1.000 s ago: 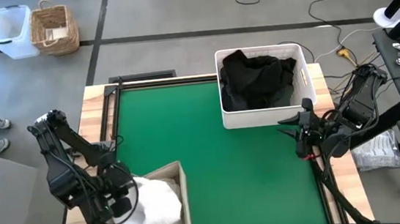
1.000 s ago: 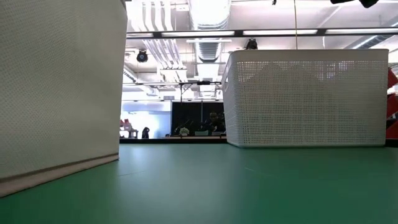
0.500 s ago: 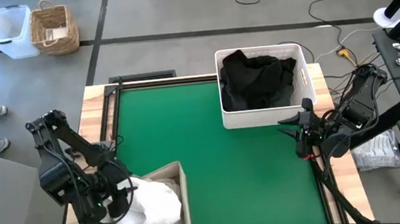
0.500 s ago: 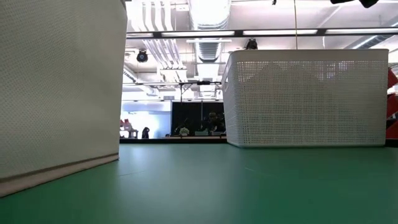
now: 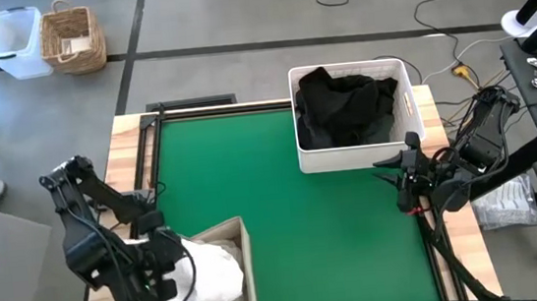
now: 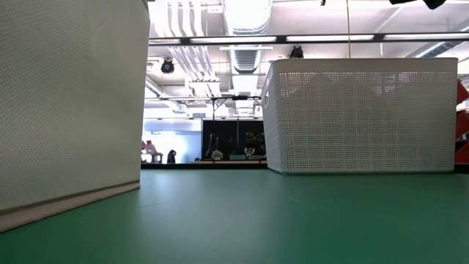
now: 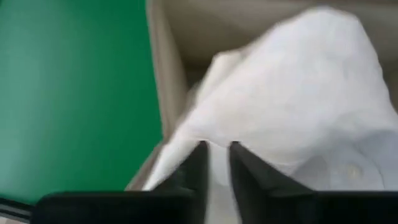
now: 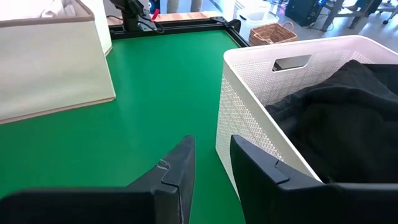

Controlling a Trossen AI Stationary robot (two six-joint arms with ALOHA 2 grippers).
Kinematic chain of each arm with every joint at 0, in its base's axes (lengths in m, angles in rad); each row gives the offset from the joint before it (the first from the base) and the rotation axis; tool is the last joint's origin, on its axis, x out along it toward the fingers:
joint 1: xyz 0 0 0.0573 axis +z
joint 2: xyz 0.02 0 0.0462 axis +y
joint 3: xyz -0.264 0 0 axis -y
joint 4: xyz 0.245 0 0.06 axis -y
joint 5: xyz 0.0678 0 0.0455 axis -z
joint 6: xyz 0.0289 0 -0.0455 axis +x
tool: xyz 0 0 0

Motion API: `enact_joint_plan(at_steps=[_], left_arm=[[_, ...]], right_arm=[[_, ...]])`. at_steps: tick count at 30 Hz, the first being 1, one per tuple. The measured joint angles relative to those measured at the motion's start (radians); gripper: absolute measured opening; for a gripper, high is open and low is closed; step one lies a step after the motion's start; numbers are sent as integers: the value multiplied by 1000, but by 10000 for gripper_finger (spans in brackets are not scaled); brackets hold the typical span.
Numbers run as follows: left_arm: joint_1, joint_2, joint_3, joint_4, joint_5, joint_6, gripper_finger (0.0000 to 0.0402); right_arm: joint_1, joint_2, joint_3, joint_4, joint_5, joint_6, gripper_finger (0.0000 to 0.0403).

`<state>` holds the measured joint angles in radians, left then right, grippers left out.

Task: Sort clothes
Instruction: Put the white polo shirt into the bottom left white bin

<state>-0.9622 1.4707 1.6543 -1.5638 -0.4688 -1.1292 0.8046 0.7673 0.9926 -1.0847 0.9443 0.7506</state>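
Note:
White clothes (image 5: pixel 212 279) lie heaped in the beige fabric bin (image 5: pixel 244 240) at the table's near left. My left gripper (image 5: pixel 167 277) is low over that heap, at the bin's left side. In the left wrist view it (image 7: pixel 217 165) is shut on a white garment (image 7: pixel 298 93). Dark clothes (image 5: pixel 343 104) fill the white plastic basket (image 5: pixel 413 107) at the far right. My right gripper (image 5: pixel 389 171) waits at the table's right edge, just near of the basket. It is slightly open and empty in the right wrist view (image 8: pixel 208 158). My left gripper pinches a raised fold of the white garment (image 7: pixel 217 152) between its two fingers. The fingers come from above, pointing down into the bin. The rest of the garment lies slack on the heap in the bin. One layer or several, I cannot tell.
The green mat (image 5: pixel 283 198) lies bare between the bin and the basket. In the low view the bin's wall (image 6: pixel 69 110) stands at the left and the basket (image 6: pixel 359 114) at the right. A wicker basket (image 5: pixel 70 39) and a clear tub (image 5: pixel 11 42) stand on the floor beyond.
My left arm has swung a little toward the table's left edge and back. It ends slightly nearer the near edge, still over the bin. The top of the white heap has shifted with it. A person's feet at the left have moved off.

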Motion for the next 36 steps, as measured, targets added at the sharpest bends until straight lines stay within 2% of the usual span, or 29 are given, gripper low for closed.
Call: enact_joint_plan(at_steps=[2,7,17,24,30,36], left_arm=[[3,15,0,10,24,26,13],[5,38,-1,19,74,60,3],[43,44,-84,27,123,40,0],[99,43,-140,138,231,98,0],[120,49,-144,244,237,186,0],[127,50,-157,247,259,143,0]], right_arm=[[0,0,0,0,0,0,95],[0,0,0,0,6,1,102],[0,0,-6,1,9,0,98],[0,0,-10,0,9,1,101],[0,0,-16,2,9,9,107],[0,0,-19,3,9,10,100]])
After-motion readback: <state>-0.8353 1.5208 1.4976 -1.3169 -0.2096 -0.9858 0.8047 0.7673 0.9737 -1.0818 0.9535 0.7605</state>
